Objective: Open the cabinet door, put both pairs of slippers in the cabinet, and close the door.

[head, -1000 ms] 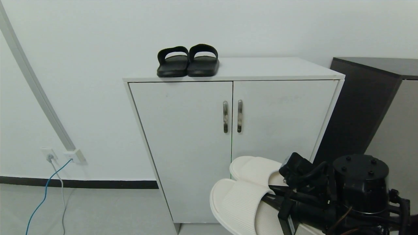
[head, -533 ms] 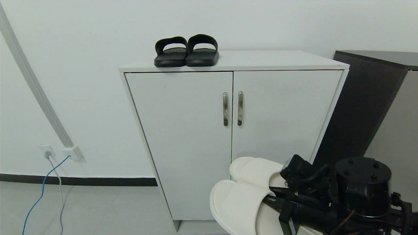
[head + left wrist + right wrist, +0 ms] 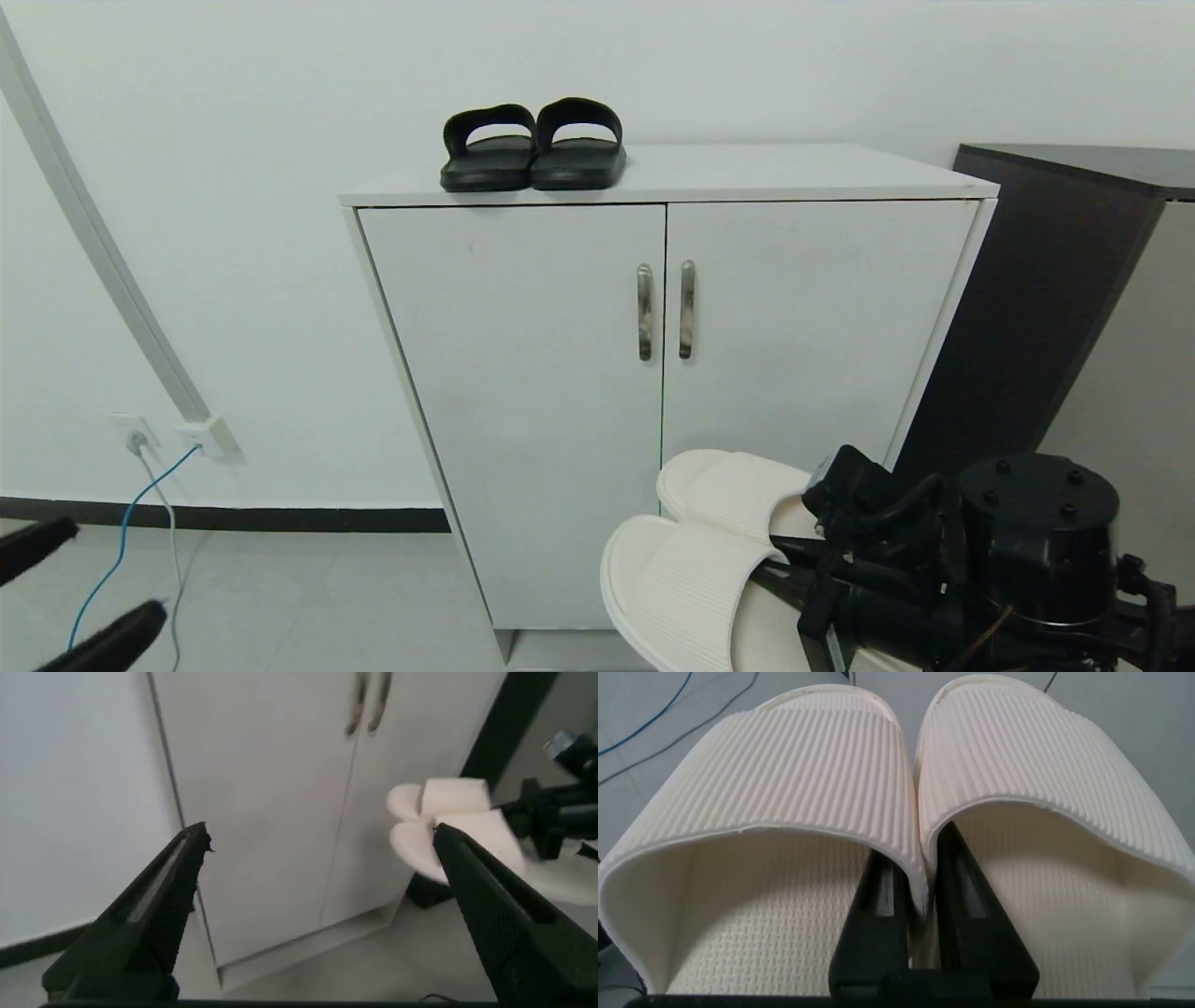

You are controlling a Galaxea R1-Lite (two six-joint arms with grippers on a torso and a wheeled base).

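Left gripper: jaws wide open, empty. Handles upright, ahead and above jaws, on shut doors. Right gripper: jaws pinch white slippers. Black slippers atop cabinet.

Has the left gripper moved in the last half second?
Yes. The left gripper has come in from the lower left edge, below the wall socket, which stayed put.

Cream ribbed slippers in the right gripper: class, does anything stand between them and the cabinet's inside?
Yes: both white cabinet doors are shut, blocking the cream ribbed slippers clamped in the right gripper. The open left gripper hangs low, apart from the metal handles.
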